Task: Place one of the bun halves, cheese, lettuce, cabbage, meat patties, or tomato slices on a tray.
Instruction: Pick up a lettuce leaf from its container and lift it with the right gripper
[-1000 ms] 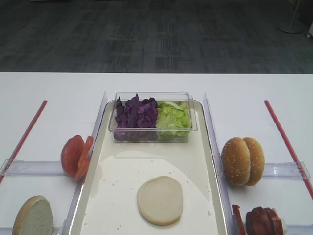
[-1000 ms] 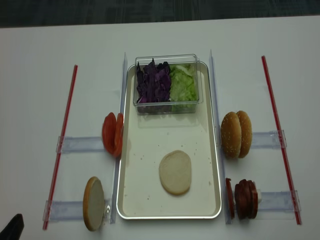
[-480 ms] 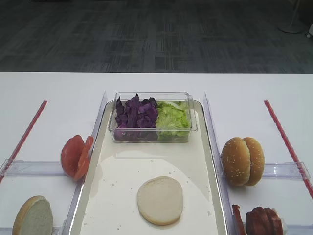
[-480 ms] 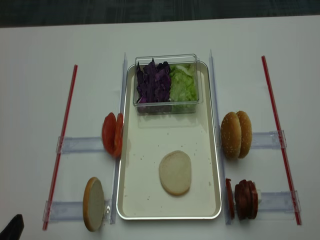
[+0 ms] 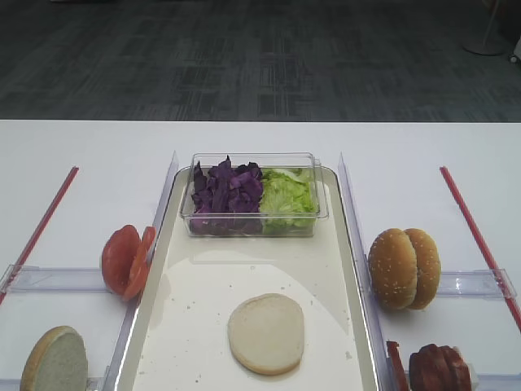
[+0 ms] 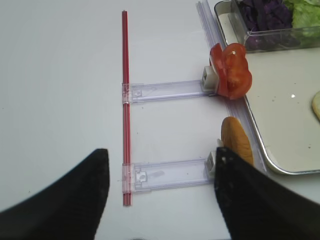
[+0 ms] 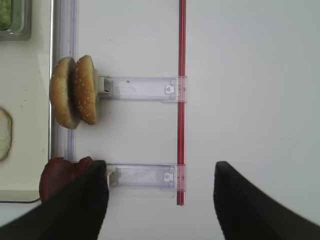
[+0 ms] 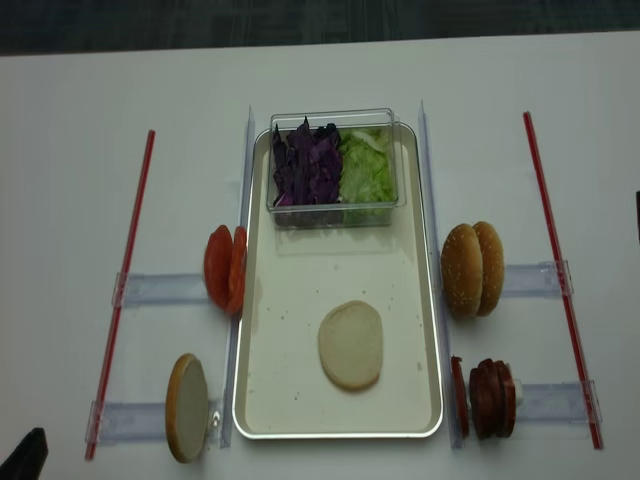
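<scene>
Nothing on the table has shifted over the last second — the only change is a dark sliver entering at the right edge of the overhead view, likely the right arm coming in. One bun half (image 8: pixel 350 345) already lies flat on the tray (image 8: pixel 300 415), cut face up; the next layer is not yet fetched. The tray's long axis runs toward the tub (image 8: pixel 333 165) of cabbage (image 8: pixel 307 165) and lettuce (image 8: pixel 367 168). Right gripper (image 7: pixel 160 200) spread wide, empty, out to the right of the meat patties (image 7: pixel 62 175). Left gripper (image 6: pixel 160 200) spread too, empty.
</scene>
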Motion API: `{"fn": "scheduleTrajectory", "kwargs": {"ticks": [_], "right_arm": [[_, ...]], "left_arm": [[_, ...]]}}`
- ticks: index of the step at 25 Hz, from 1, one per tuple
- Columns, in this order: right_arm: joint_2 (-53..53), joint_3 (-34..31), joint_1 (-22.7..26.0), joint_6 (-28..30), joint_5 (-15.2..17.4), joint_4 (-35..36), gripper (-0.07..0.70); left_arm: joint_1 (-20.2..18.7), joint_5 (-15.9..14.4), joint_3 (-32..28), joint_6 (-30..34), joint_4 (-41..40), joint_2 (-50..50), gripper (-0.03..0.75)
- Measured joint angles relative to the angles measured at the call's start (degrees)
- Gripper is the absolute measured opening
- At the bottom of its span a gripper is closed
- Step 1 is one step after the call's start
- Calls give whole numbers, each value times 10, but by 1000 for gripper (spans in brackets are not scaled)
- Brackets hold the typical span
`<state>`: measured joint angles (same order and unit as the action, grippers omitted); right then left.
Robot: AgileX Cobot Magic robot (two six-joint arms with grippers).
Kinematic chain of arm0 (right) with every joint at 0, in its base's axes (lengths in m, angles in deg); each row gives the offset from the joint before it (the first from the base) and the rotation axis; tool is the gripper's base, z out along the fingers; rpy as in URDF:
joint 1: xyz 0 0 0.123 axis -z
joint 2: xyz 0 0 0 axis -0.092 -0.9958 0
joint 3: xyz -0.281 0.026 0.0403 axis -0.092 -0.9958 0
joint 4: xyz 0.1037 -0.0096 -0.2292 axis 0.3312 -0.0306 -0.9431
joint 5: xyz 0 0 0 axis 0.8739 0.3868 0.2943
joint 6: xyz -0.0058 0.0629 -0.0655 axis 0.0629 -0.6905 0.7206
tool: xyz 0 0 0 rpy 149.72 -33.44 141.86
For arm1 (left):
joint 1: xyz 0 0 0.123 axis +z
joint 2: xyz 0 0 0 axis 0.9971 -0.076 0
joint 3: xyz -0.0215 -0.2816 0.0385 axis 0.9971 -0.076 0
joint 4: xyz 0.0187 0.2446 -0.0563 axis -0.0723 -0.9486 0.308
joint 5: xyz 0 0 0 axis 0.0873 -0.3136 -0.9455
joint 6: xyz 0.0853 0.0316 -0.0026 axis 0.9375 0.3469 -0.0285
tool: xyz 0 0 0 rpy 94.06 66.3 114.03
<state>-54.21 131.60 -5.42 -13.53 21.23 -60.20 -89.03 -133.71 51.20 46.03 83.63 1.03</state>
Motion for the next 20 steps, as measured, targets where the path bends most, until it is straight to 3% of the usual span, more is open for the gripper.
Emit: {"fn": "scheduleTrajectory", "kwargs": {"ticks": [20], "right_arm": [[-260, 192, -1, 25, 0, 37, 481]], "left_arm": [[0, 0, 0, 0, 0, 0, 433]]}}
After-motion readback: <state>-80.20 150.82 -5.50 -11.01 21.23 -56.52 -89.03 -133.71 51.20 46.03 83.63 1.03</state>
